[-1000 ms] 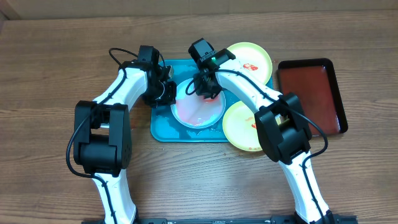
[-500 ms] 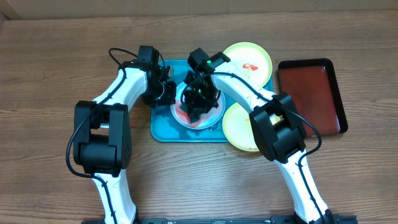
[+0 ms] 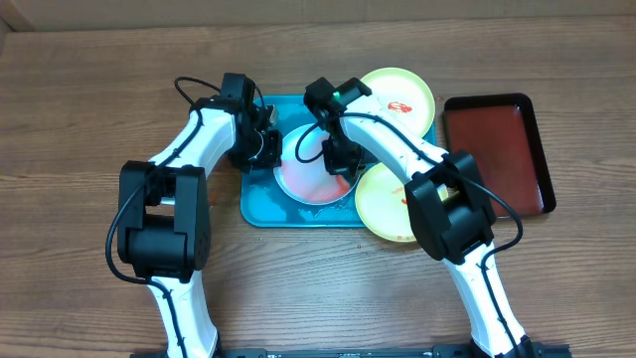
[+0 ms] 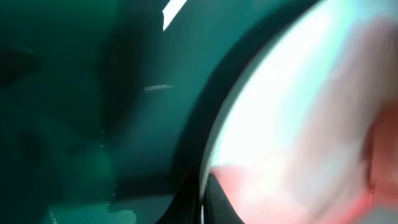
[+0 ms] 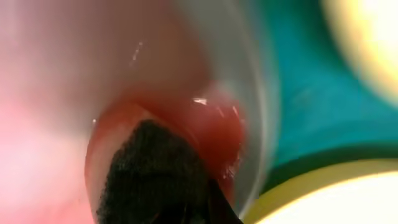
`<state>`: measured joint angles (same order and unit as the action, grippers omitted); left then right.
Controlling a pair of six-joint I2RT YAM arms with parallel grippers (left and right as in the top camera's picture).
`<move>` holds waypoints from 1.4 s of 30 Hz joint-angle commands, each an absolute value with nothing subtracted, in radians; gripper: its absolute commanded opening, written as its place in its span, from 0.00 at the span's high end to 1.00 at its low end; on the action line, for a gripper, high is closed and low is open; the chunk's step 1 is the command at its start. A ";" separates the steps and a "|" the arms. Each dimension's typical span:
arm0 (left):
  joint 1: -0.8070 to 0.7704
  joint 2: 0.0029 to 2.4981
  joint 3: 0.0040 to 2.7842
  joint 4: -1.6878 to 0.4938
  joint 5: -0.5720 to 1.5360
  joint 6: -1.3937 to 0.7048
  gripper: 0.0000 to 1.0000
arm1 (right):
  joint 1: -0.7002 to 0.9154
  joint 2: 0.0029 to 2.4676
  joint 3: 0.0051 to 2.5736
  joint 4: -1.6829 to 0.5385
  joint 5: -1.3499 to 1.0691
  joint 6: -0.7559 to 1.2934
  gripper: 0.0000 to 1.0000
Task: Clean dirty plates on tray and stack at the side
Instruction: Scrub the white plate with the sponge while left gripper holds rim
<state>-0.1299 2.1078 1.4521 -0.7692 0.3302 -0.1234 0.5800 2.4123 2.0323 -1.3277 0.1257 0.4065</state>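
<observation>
The pale blue-white plate (image 3: 310, 174) lies in the teal tray (image 3: 258, 205), smeared pink-red. My left gripper (image 3: 262, 149) is shut on its left rim; in the left wrist view the black fingertips (image 4: 202, 202) pinch the rim of the plate (image 4: 298, 112). My right gripper (image 3: 340, 159) is over the plate's right side, shut on a red sponge with a dark fuzzy side. One yellow-green plate (image 3: 397, 97) with a red smear lies over the tray's back right corner. Another yellow-green plate (image 3: 390, 204) lies at its right front.
A dark-red tray with a black rim (image 3: 497, 149) stands on the wooden table at the right. The two yellow-green plates overlap the teal tray's right edge. Both arms meet closely over the tray.
My right gripper with the sponge has swept from the plate's upper middle, across its centre, to its right side. The left gripper has kept hold of the rim.
</observation>
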 commanded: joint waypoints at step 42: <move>-0.124 2.128 1.438 -0.762 0.251 -0.119 0.96 | 0.538 2.430 1.998 -1.147 0.309 0.348 0.96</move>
